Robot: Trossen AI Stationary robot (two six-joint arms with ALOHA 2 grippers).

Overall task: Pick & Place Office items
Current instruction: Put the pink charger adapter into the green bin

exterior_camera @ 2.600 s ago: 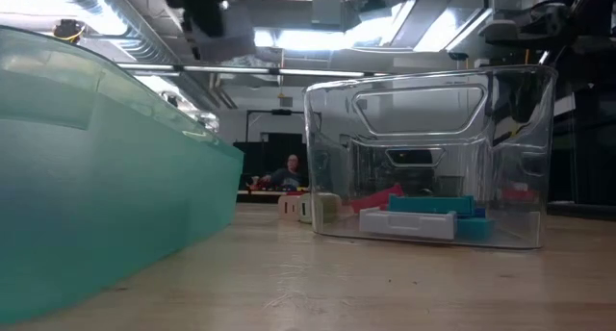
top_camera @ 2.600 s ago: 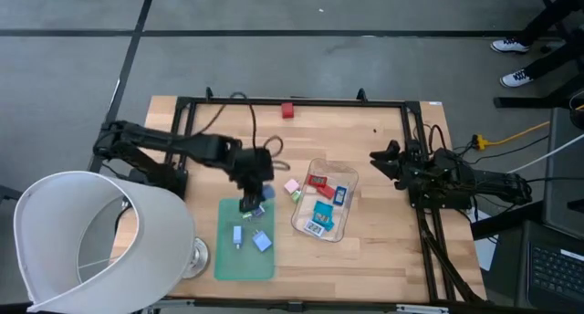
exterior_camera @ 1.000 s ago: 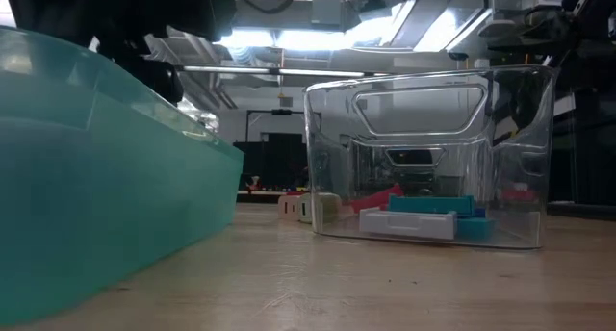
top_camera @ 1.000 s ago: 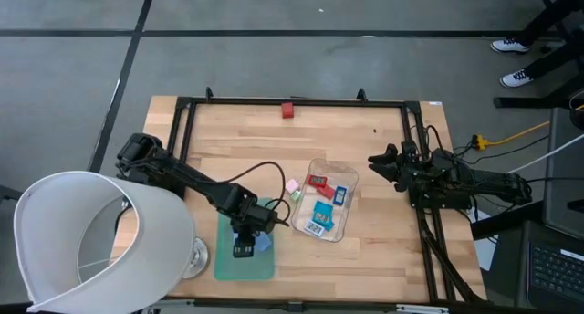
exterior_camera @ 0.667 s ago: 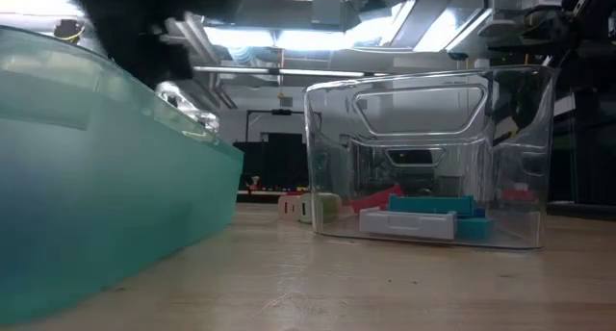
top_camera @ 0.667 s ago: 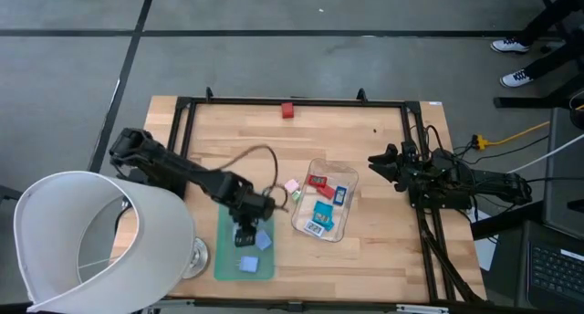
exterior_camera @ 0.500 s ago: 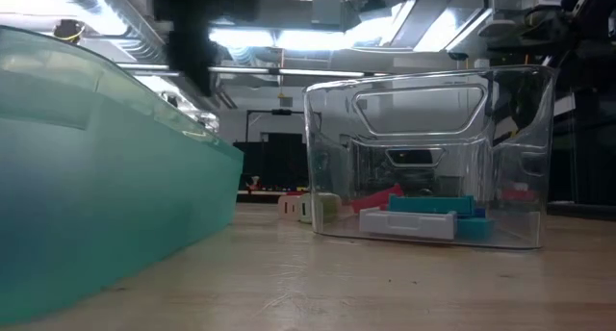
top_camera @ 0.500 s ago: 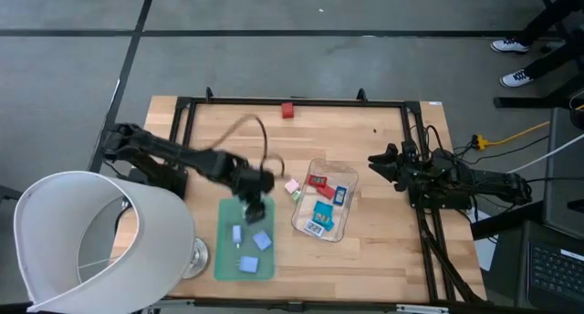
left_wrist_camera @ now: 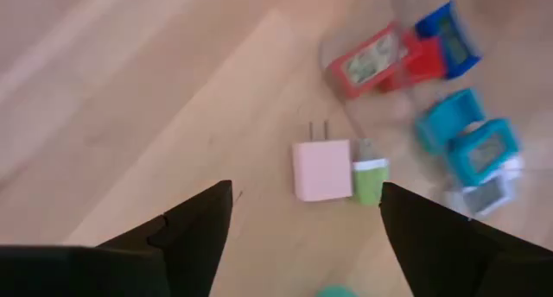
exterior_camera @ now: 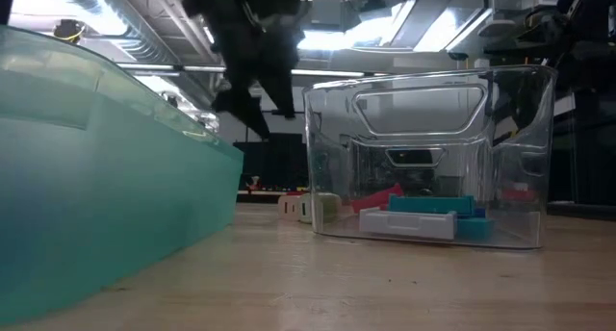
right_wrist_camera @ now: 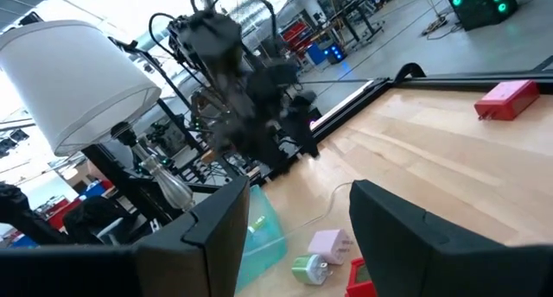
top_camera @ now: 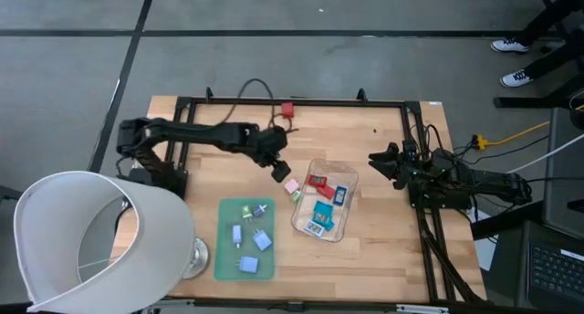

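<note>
My left gripper (top_camera: 279,171) hangs open and empty over the bare wood just left of the clear tray (top_camera: 345,225). A pink piece (left_wrist_camera: 321,169) and a light green piece (left_wrist_camera: 370,180) lie side by side on the table under its spread fingers. Red (left_wrist_camera: 380,60), blue (left_wrist_camera: 449,28) and teal (left_wrist_camera: 471,137) pieces lie in the tray. Several small blue pieces and a light green one rest on the green mat (top_camera: 224,264). One red piece (top_camera: 287,110) sits at the far edge. My right gripper (top_camera: 376,162) waits open at the table's right side.
A large white lampshade (top_camera: 91,241) on a metal stand covers the near left corner beside the mat. A black frame rail (top_camera: 292,101) runs around the tabletop. A black cable (top_camera: 246,88) loops off my left arm. Bare wood lies between the tray and the far rail.
My left gripper has risen off the green mat's near part and swung toward the far edge and the right, ending by the pink piece next to the tray. A blue piece now lies on the mat where the gripper stood.
</note>
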